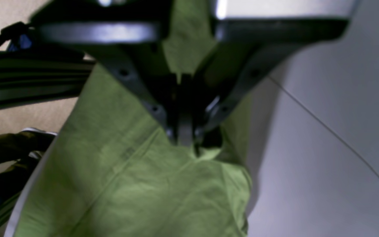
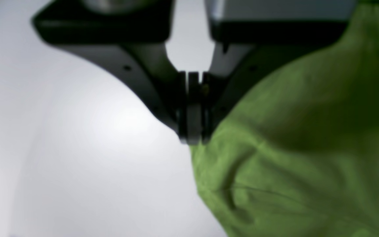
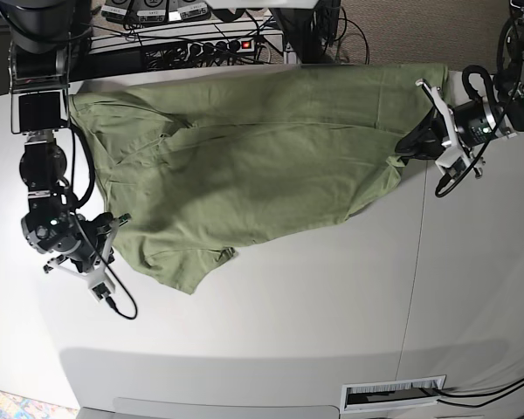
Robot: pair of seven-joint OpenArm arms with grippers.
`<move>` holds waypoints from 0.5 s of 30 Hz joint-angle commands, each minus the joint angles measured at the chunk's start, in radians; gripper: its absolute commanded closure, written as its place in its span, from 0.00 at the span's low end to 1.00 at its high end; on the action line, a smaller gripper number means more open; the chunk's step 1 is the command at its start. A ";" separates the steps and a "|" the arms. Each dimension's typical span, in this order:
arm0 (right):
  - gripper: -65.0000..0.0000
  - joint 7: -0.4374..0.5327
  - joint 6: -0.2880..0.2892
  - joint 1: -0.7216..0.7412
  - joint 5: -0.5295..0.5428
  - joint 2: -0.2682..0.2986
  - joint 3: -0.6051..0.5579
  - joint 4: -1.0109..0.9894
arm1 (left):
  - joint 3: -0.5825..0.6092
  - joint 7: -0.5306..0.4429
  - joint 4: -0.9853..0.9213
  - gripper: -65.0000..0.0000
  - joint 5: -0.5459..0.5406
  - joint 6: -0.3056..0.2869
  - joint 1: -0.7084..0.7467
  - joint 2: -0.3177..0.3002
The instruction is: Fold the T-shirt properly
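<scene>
Table (image 3: pixel 288 323): a pale grey, smooth, matt surface that fills most of the base view; a thin dark seam runs down its right part and a slotted vent sits at the lower edge; its far side is hidden under cloth and its corners are cut off by the picture edges
T-shirt (image 3: pixel 244 157): olive-green, thin soft knit, plain; it lies spread across the far half of the table, between the two arms, rumpled with long shallow folds; one sleeve lies loosely folded at the near left; the far hem lies along the table edge, and its full outline cannot be made out
Cables and power strip (image 3: pixel 218 44): a dark tangle behind the table, a small red light on the strip; partly cut off at the top
Left gripper (image 3: pixel 417 140): dark, angular metal fingers pressed together on a bunched edge of the T-shirt at the base view's right; in its wrist view (image 1: pixel 184 140) the tips are blurred and cloth puckers just below them
Right gripper (image 3: pixel 113 229): fingers closed, holding nothing, by the shirt's edge at the base view's left; its wrist view (image 2: pixel 192 140) is soft and out of focus, the green cloth (image 2: pixel 291 164) meeting the tips, so their exact place is hard to see
</scene>
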 commanded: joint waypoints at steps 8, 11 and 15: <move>0.59 0.250 -0.002 0.104 -0.149 -0.113 0.010 -0.178 | -0.008 -0.030 0.015 1.00 -0.014 -0.005 -0.005 -0.021; 0.59 0.294 -0.002 0.172 -0.170 -0.143 0.010 -0.291 | -0.008 -0.030 0.015 1.00 -0.014 -0.005 -0.005 -0.020; 0.59 0.327 -0.001 0.250 -0.170 -0.153 0.009 -0.406 | -0.008 -0.031 0.015 1.00 -0.015 -0.005 -0.005 -0.020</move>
